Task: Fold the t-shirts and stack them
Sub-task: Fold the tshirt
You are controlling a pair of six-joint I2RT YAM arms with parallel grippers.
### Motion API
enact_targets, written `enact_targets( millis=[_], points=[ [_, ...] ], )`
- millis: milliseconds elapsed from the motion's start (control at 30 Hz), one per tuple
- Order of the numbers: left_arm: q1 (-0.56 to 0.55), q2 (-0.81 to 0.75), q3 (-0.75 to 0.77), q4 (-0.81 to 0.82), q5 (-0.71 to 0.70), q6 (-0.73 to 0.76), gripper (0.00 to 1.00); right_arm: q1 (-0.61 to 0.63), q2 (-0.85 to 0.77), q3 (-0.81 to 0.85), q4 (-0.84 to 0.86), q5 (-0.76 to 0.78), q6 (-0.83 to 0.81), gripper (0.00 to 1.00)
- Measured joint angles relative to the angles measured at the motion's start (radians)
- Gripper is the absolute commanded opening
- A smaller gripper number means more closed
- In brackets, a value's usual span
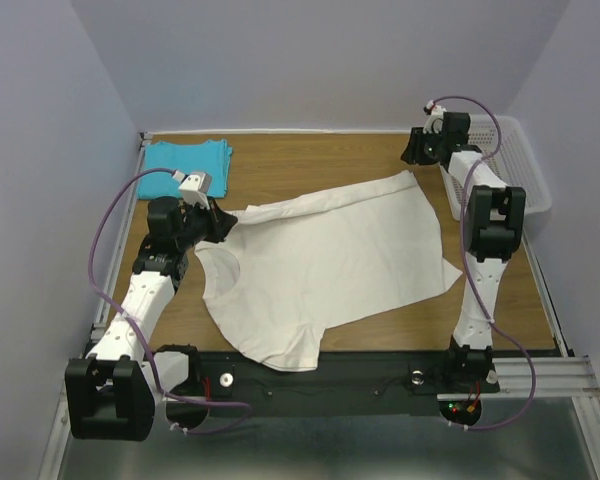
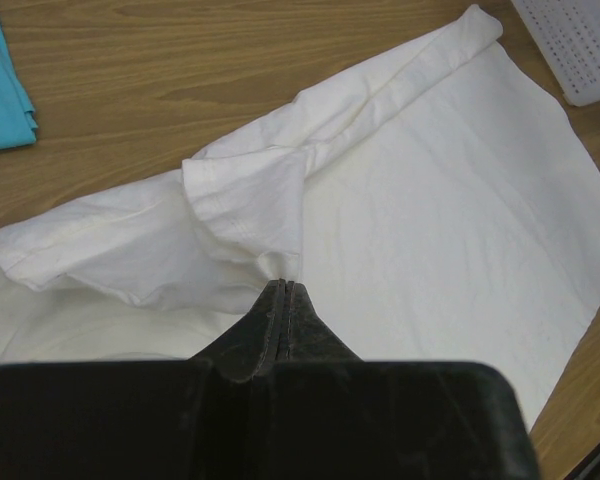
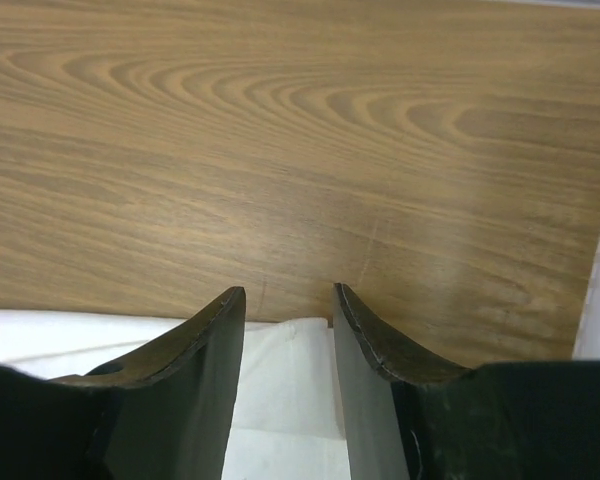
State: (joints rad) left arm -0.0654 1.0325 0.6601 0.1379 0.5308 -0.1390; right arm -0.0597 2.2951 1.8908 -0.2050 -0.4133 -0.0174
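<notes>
A wooden surface [image 1: 310, 165] is enclosed by pale lilac walls [image 1: 330, 60], and a white perforated basket [image 1: 525, 170] is set at one far corner. The cream t-shirt [image 1: 330, 265] is spread over the middle of the surface, just beside the basket. The turquoise t-shirt [image 1: 185, 165] is laid at the far corner opposite the basket, well apart from it, and appears to be folded.

The cream t-shirt is judged to be light, soft and limp. It can be expected to sag wherever it is not supported and to slide easily over the wood. Hold is best taken at hems, seams or corners, at two points along one edge so that a fold stays straight.

The cloth is off-white, short-sleeved and lightly creased. One long edge is turned over in a loose roll, and a sleeve is bunched on the side away from the basket.

The left fingers [image 2: 275, 315] are pressed together on a pinch of cloth at that bunched sleeve. The right fingers [image 3: 212, 335] are parted about halfway above the shirt's corner nearest the basket. Cloth is seen below the gap, but nothing appears to be gripped.
</notes>
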Motion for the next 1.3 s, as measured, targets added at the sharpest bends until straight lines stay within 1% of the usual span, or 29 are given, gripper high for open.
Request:
enact_targets(
  millis=[233, 433, 533, 633, 667, 733, 767, 900, 967, 1200, 1300],
  points=[
    [0.000, 0.000, 0.000, 0.000, 0.000, 0.000, 0.00, 0.026, 0.098, 0.110, -0.110, 0.081, -0.028, 0.44],
    [0.000, 0.000, 0.000, 0.000, 0.000, 0.000, 0.00, 0.029, 0.109, 0.111, -0.165, 0.127, -0.053, 0.43],
    [0.000, 0.000, 0.000, 0.000, 0.000, 0.000, 0.00, 0.029, 0.109, 0.111, -0.174, 0.139, -0.063, 0.40],
    [0.000, 0.000, 0.000, 0.000, 0.000, 0.000, 0.00, 0.029, 0.113, 0.111, -0.179, 0.143, -0.067, 0.33],
    [0.000, 0.000, 0.000, 0.000, 0.000, 0.000, 0.00, 0.029, 0.114, 0.111, -0.179, 0.143, -0.068, 0.27],
    [-0.001, 0.000, 0.000, 0.000, 0.000, 0.000, 0.00, 0.029, 0.116, 0.111, -0.183, 0.139, -0.069, 0.22],
    [-0.001, 0.000, 0.000, 0.000, 0.001, 0.000, 0.00, 0.029, 0.116, 0.111, -0.184, 0.137, -0.072, 0.16],
    [-0.001, 0.000, 0.000, 0.000, 0.001, 0.000, 0.00, 0.029, 0.116, 0.111, -0.184, 0.124, -0.073, 0.06],
    [-0.001, 0.000, 0.000, 0.000, 0.001, 0.000, 0.00, 0.029, 0.116, 0.111, -0.185, 0.118, -0.072, 0.03],
    [-0.001, 0.000, 0.000, 0.000, 0.003, 0.000, 0.00, 0.029, 0.103, 0.107, -0.185, 0.109, -0.084, 0.03],
    [-0.001, 0.000, 0.000, 0.000, 0.004, 0.000, 0.00, 0.029, 0.064, 0.080, -0.183, 0.101, -0.095, 0.05]
  ],
)
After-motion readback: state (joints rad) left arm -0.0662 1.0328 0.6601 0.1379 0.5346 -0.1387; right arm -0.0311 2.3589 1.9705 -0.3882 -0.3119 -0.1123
